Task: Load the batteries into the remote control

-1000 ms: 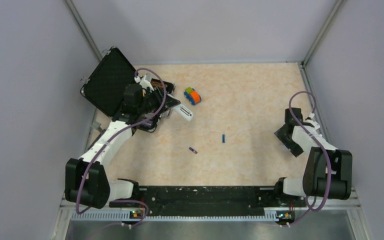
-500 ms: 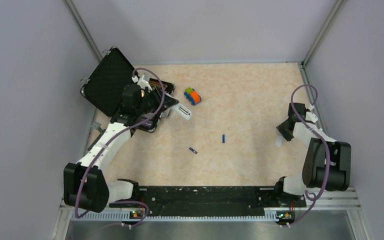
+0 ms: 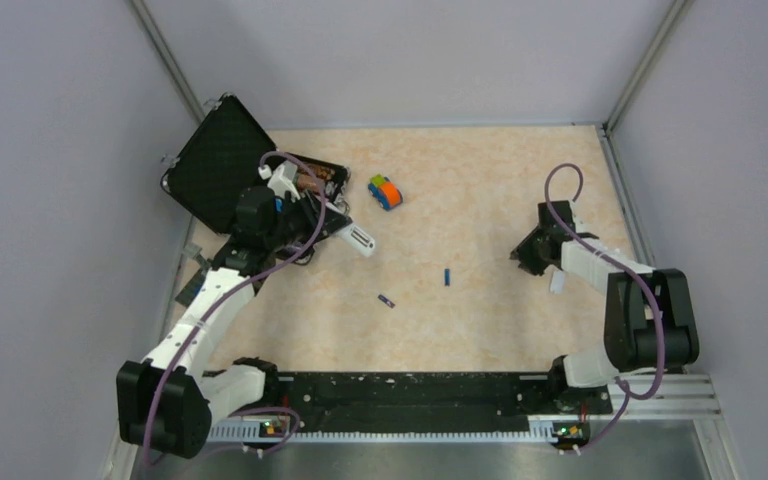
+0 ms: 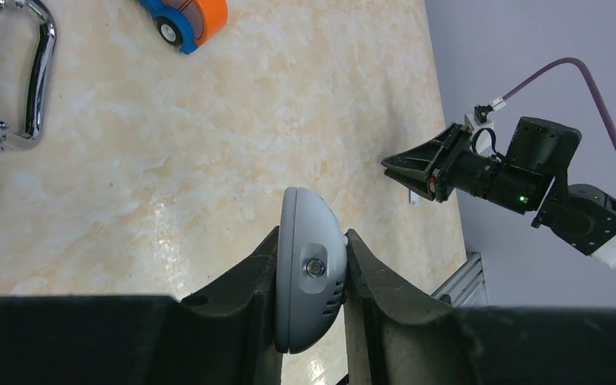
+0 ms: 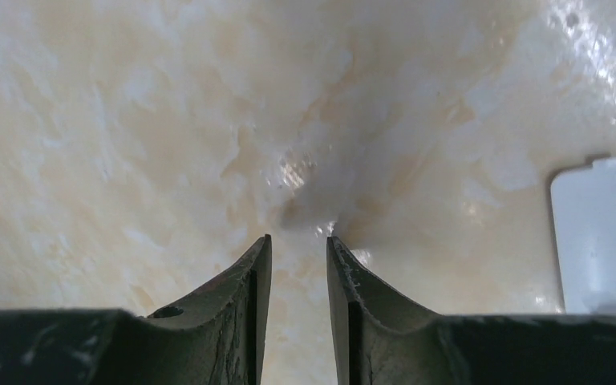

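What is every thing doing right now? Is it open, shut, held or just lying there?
remote control: clamped in the left gripper.
blue battery: lying loose on the table.
purple battery: lying loose too.
black case: lid open.
toy car: on the table, untouched.
right gripper: jaws slightly apart, empty.
white flat piece: lying flat beside the right gripper.

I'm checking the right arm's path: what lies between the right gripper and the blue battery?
Nothing; the top view shows only bare tabletop between the right gripper and the blue battery.
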Controlling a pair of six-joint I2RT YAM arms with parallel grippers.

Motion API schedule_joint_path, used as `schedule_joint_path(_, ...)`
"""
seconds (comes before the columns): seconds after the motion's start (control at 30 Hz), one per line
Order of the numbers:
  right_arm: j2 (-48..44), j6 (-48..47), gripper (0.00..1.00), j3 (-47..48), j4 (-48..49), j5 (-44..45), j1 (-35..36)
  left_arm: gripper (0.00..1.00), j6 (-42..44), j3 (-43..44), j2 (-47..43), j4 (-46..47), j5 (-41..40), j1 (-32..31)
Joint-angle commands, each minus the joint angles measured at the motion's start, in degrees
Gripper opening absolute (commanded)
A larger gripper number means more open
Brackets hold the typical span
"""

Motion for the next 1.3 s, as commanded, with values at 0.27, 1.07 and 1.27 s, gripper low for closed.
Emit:
schedule_joint_path(0.27, -10.66, -6.95, 0.63, 5.96, -23.13, 17.66, 1.81, 0.00, 2.90, -4.84, -5.92, 0.35, 3.05, 0.03)
schedule_joint_path(1.07, -3.86, -21.78, 0.70, -1.21, -13.78, 13.23, -7.70, 0.00, 5.47, -6.17, -5.36, -0.27, 3.78, 0.03)
schedule_joint_path(1.27, -0.30, -21.19, 0.48, -1.04, -12.51, 8.09, -7.93, 0.00, 5.14, -5.87, -5.39, -0.12, 2.12, 0.03)
